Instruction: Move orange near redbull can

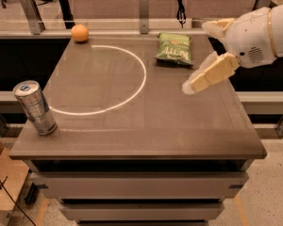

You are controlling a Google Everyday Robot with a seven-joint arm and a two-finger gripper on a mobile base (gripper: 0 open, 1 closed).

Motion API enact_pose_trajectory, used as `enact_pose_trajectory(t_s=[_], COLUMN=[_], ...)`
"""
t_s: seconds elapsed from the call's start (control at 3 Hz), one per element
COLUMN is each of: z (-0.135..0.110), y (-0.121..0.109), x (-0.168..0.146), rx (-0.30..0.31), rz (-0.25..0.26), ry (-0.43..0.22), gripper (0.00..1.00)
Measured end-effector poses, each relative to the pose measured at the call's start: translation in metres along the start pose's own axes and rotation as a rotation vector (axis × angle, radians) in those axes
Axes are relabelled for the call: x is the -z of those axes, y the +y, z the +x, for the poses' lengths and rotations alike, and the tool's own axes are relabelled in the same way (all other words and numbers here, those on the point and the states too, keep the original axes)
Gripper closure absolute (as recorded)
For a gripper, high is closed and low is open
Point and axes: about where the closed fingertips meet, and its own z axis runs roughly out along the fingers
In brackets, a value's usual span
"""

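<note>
Gripper (196,56) fingers spread, holding nothing, over right side of table (155,126) by green bag (175,48); orange (79,33) well apart, far-left corner; can (35,108) front-left edge

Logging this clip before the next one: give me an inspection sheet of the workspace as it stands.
Surface: brown table with a white ring marked on it.
Job's things: orange at the far left corner; redbull can upright near the front left edge, well apart.
Clutter: green crisp bag lying flat at the far side.
Grippers: claw open, above the table's right side, holding nothing.
Cables: dark cable hanging behind the table; thin cable by the floor, lower left.
Surroundings: metal posts behind the table, speckled floor.
</note>
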Motion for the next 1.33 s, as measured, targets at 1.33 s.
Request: enact_pose_trajectory(t_s=[1.33], z=[-0.028], y=[-0.027], x=[-0.116], rx=[-0.065], rz=[-0.017], ry=[-0.175], gripper=[0.0])
